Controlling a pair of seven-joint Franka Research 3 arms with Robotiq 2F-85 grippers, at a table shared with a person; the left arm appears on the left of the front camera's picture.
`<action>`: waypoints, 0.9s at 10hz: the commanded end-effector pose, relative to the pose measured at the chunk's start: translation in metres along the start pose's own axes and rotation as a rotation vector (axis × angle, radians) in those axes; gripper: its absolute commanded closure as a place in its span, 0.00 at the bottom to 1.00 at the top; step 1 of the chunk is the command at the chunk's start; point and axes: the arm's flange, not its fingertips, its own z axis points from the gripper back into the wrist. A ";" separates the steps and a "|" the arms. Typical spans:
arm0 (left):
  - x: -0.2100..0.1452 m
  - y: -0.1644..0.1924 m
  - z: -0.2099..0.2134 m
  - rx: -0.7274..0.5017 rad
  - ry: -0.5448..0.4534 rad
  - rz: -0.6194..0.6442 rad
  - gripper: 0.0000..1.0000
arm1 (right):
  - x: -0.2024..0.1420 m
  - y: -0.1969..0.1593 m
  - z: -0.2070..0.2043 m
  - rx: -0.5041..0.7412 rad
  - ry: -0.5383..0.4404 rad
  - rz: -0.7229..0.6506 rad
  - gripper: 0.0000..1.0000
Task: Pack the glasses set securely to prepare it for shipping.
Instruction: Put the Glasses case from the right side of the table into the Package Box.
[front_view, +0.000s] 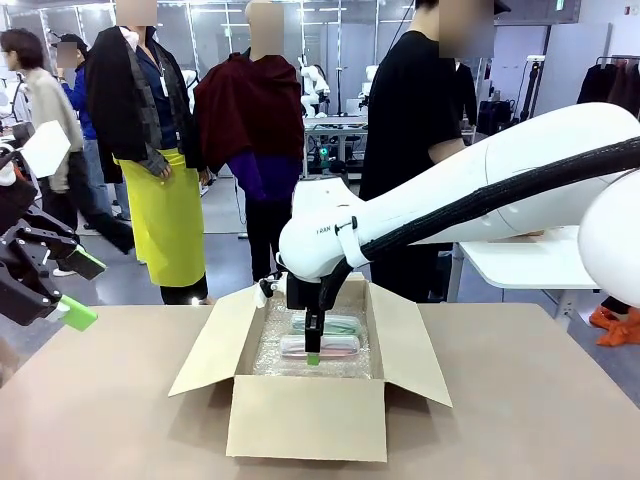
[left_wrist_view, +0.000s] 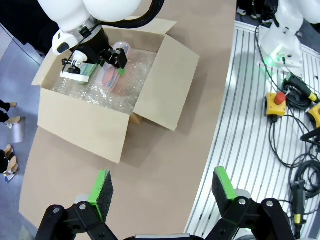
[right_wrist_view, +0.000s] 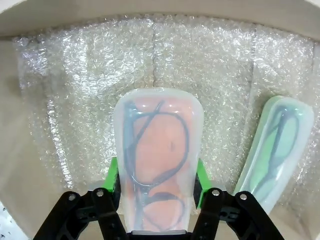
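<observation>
Inside the open brown cardboard carton (front_view: 305, 420), just above clear bubble wrap (right_wrist_view: 200, 60), the pale pink oblong glasses case (right_wrist_view: 157, 145) is held beside the mint-green glasses case (right_wrist_view: 275, 145), between the right gripper's fingers, while the left gripper (left_wrist_view: 162, 192) hangs wide open above the tan table (left_wrist_view: 150, 160).

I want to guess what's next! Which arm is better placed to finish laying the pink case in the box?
Probably right: the right gripper is inside the box, pads holding the pink case just above the bubble wrap. The left gripper hovers open over the table.
</observation>
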 end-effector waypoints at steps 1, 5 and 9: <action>0.000 0.000 0.001 -0.008 -0.010 -0.017 0.00 | 0.002 0.006 -0.001 0.002 0.003 -0.043 0.10; 0.000 0.000 0.001 -0.008 -0.010 -0.017 0.00 | -0.002 0.007 0.006 0.001 -0.009 -0.043 0.00; 0.000 0.000 0.001 -0.008 -0.010 -0.017 0.00 | -0.001 -0.002 0.004 -0.004 -0.005 -0.015 0.00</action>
